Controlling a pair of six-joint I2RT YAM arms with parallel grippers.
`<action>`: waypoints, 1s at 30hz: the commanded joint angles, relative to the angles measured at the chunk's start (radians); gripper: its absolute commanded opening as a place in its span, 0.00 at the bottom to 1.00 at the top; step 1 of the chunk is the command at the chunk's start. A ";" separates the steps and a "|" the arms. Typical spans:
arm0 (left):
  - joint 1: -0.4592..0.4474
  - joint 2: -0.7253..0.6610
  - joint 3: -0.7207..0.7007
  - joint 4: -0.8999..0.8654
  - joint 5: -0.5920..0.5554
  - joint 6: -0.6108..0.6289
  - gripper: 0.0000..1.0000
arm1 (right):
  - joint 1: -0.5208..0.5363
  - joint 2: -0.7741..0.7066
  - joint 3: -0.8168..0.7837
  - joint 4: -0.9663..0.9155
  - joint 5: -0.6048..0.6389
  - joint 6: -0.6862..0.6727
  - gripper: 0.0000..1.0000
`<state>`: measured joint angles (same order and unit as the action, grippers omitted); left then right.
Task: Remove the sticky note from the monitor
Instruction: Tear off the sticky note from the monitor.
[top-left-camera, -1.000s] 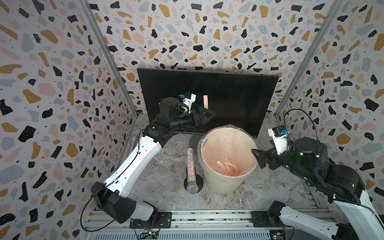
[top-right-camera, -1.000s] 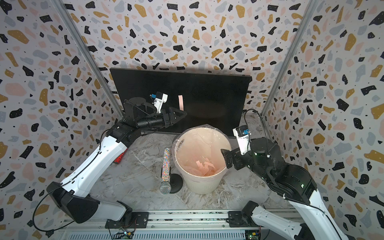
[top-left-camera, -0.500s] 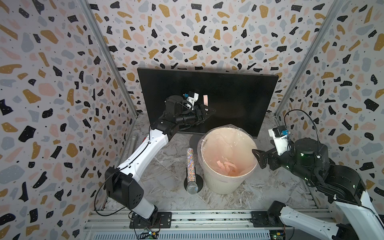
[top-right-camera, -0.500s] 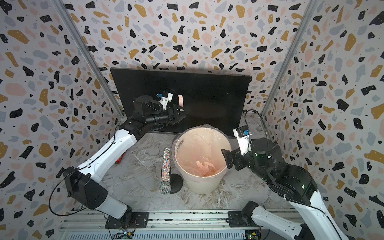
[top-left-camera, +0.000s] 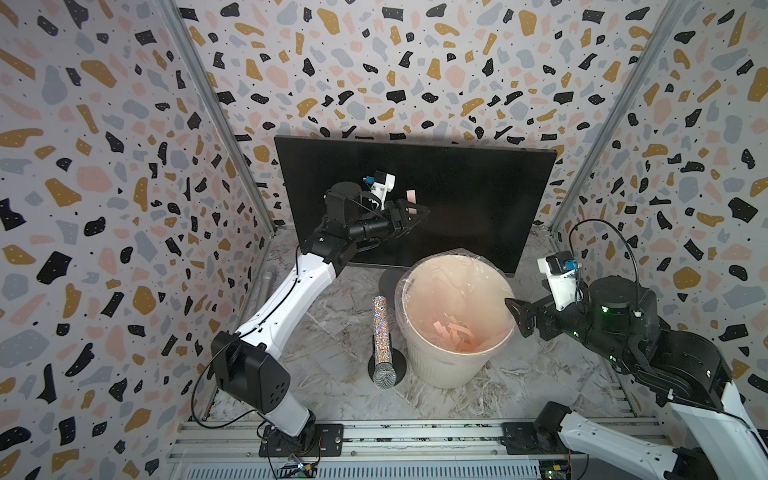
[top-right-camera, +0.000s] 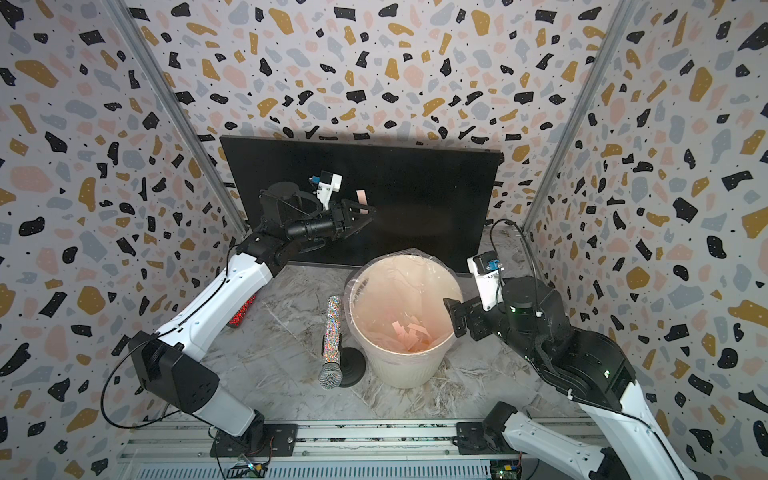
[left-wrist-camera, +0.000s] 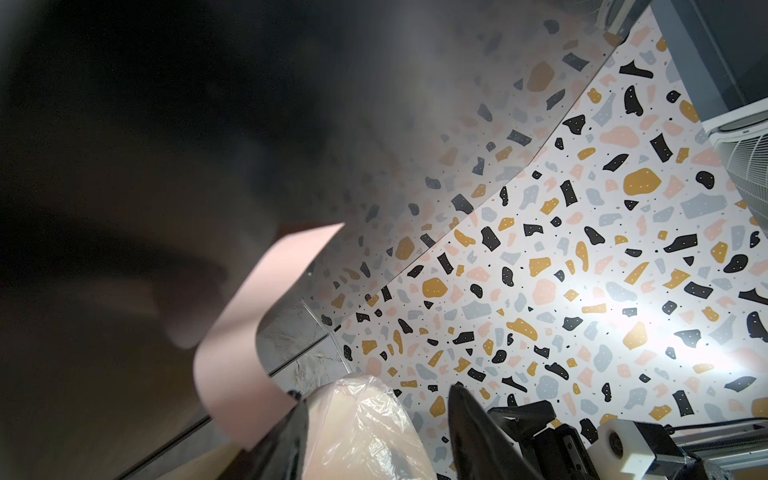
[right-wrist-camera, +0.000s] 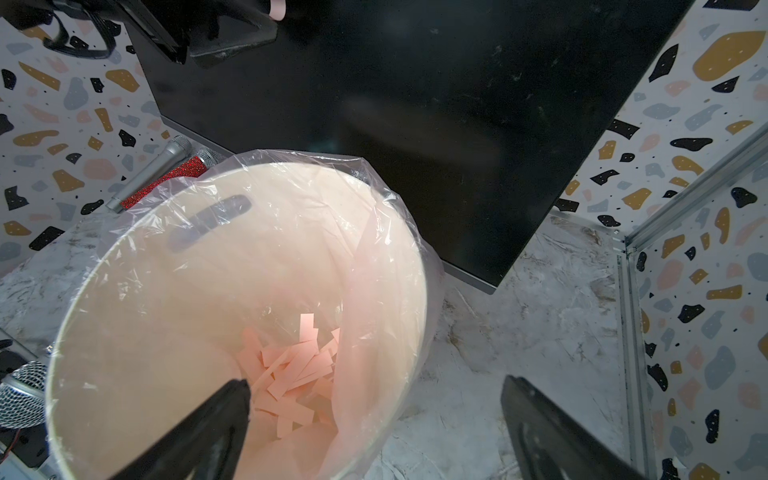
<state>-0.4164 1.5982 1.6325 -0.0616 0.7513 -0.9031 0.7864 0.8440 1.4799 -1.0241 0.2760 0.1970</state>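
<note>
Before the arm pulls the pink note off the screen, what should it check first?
1. The note is on the monitor: ok, one end stuck, the other curling off.
2. The left gripper is at the note: ok.
3. The note is between its fingers: cannot tell, its end hides behind one finger.
4. Jaws shut on the note: not ok, a gap shows.
5. The bin is open and near: ok, it stands in front of the monitor.
6. The right gripper is out of the way: ok, open beside the bin.
</note>
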 joint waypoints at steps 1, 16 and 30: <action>0.013 0.010 0.022 0.052 0.001 -0.009 0.56 | -0.003 -0.008 -0.003 0.007 0.010 -0.007 1.00; 0.013 -0.002 -0.066 0.080 -0.007 -0.014 0.69 | -0.005 -0.008 0.006 0.006 0.014 -0.015 1.00; 0.020 -0.016 -0.125 0.074 -0.037 0.004 0.71 | -0.004 -0.009 0.019 0.007 0.014 -0.028 1.00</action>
<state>-0.4133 1.5818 1.5398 0.0105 0.7513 -0.8940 0.7864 0.8440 1.4799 -1.0241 0.2810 0.1780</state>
